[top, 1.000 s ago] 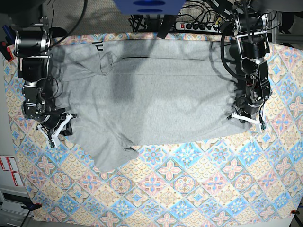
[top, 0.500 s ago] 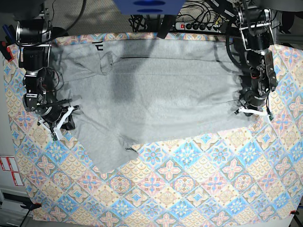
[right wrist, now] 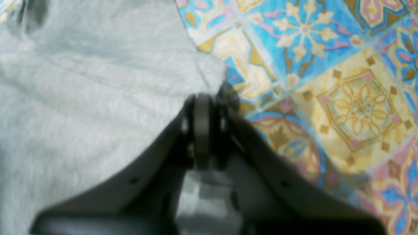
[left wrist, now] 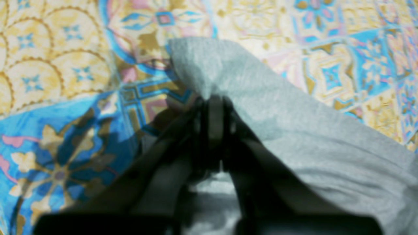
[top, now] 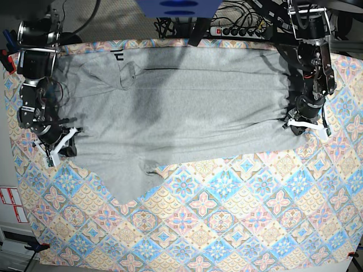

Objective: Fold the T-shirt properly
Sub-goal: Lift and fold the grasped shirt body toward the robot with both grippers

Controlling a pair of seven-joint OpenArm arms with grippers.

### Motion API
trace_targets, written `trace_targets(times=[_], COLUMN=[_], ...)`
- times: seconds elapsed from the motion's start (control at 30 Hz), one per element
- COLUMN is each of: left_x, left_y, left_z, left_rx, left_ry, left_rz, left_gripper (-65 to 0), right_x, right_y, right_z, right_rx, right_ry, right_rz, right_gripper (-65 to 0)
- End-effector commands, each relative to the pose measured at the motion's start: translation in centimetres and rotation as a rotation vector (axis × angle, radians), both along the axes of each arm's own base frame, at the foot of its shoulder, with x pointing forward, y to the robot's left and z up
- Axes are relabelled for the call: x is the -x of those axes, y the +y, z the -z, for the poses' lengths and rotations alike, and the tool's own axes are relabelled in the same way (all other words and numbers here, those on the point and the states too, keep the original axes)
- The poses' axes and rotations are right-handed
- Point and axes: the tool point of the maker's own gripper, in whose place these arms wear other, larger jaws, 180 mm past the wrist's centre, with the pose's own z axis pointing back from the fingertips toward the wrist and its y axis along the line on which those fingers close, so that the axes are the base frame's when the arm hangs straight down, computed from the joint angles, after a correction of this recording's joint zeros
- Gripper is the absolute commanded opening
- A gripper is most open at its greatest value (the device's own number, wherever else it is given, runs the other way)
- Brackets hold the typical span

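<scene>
Pinching T-shirt (top: 187, 107) edges, both grippers low.

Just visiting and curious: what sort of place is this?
Probably a robotics lab bench, not a home: a patterned tablecloth under a grey T-shirt, a power strip with tangled cables behind, and two robot arms.

One T-shirt (top: 187, 107); one tablecloth (top: 227, 221); two grippers: left gripper (top: 306, 126), right gripper (top: 57, 146); one power strip (top: 238, 29).
</scene>
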Motion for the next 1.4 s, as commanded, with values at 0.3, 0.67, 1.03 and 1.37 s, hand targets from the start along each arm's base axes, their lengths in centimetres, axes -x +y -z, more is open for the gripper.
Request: trace_targets(times=[0.3, 0.67, 1.03, 1.37], left_x=[1.7, 4.3, 6.8, 8.6], left_y=[0.1, 0.2, -0.8, 0.9], left_z=[-1.8, -4.4, -4.9, -4.5], left_rx=[-0.043, -0.092, -0.11, -0.141], left_ry=[-0.036, -0.071, -0.052, -0.014], left_rz=[0.036, 0.051, 0.089, 0.06], left_gripper=[-65.0, -65.0, -65.0, -65.0], right_x=[2.3, 4.7, 7.2, 8.6], right_y=[-3.5, -2.7, -1.9, -3.6], right_z=[-3.3, -3.4, -3.0, -4.3], right_rx=[0.083, 0.118, 0.137, 0.166], right_ry=[-0.066, -0.062, -0.041, -0.065], right_rz=[0.044, 0.0, -0.034, 0.007], right_gripper=[-64.7, -64.7, -64.7, -64.7])
